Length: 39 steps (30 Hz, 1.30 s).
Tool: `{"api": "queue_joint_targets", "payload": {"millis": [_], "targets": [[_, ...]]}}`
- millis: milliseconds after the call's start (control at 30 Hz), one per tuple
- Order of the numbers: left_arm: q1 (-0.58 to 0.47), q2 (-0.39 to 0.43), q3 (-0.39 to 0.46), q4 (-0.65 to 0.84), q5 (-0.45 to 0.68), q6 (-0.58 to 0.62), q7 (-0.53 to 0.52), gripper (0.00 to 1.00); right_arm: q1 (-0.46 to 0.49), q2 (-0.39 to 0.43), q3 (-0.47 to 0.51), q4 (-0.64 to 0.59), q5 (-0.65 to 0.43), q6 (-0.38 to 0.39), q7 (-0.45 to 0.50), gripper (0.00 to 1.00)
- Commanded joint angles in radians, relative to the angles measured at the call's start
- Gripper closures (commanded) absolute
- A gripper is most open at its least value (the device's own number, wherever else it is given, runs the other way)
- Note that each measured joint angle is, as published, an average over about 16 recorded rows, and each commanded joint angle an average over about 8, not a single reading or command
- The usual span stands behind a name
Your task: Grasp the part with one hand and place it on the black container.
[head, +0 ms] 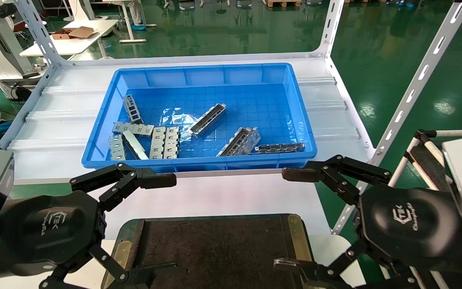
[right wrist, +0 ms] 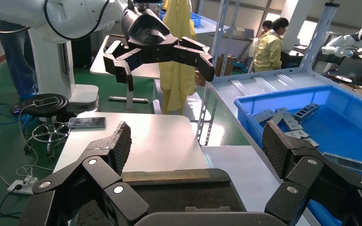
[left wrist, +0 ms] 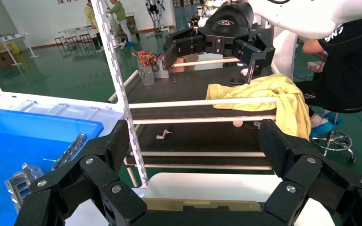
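A silver-grey channel part point(head: 208, 119) with rectangular cut-outs lies slantwise in the middle of the blue bin point(head: 106, 120). A second one like it point(head: 240, 142) rests nearer the bin's front wall. The black container point(head: 215, 249) is a flat rough tray with brass side strips, right in front of me and bare. My left gripper point(head: 171, 224) hangs open at the tray's left side and holds nothing. My right gripper point(head: 280, 218) is open at the tray's right side, also holding nothing. Each wrist view, left gripper point(left wrist: 194, 141) and right gripper point(right wrist: 197, 141), shows the jaws spread wide.
Flat pale slotted plates point(head: 165, 142) and more brackets lie at the bin's left. A dark chain-like strip point(head: 280, 148) lies along its front right. The bin sits on a white shelf point(head: 335, 108) framed by slotted uprights point(head: 415, 84). A rack with a yellow cloth point(left wrist: 273, 94) stands to my right.
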Motion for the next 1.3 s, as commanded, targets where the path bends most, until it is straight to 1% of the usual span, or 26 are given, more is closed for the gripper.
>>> {"api": "queue_joint_targets", "payload": {"millis": [33, 1300], "targets": [[0.000, 0.000, 0.000, 0.000, 0.000, 0.000, 0.000, 0.00, 0.000, 0.000, 0.000, 0.000, 0.000, 0.000, 0.000, 0.00], [0.000, 0.000, 0.000, 0.000, 0.000, 0.000, 0.000, 0.00, 0.000, 0.000, 0.000, 0.000, 0.000, 0.000, 0.000, 0.00]]}}
